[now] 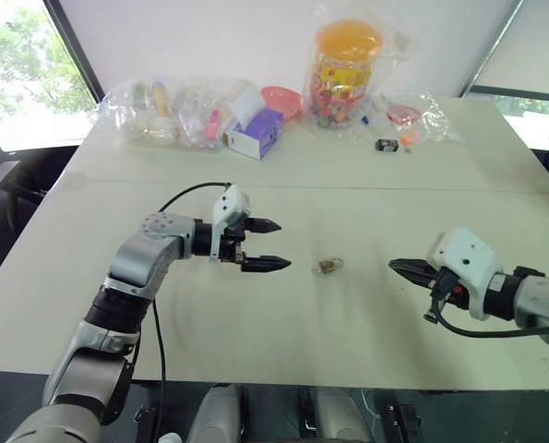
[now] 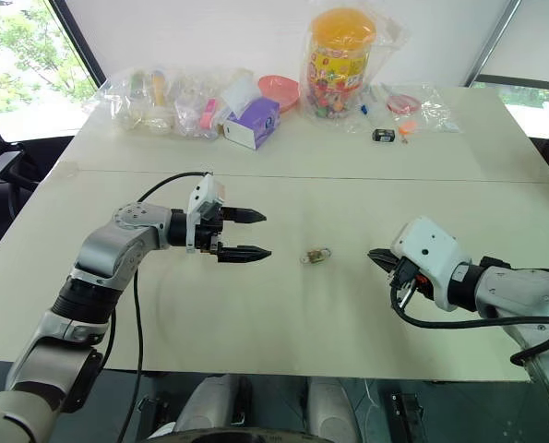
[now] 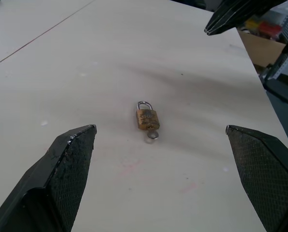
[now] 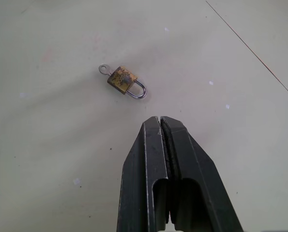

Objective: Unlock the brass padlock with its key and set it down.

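Brass padlock (image 3: 147, 118) flat on table (image 1: 366, 314) between grippers, key (image 3: 153, 135) in keyhole, shackle seemingly seated (hard to tell). Left gripper (image 1: 267, 245) spread wide, right gripper (image 4: 159, 126) pressed together, both empty. Unlocking seemingly pending.

Brass padlock (image 1: 328, 266) lies on bench (image 1: 348, 323), mid-front, between left gripper (image 1: 268, 245) and right gripper (image 1: 396, 266), touching neither. Plastic bags (image 1: 177, 113) and jar (image 1: 341, 72) along far edge.
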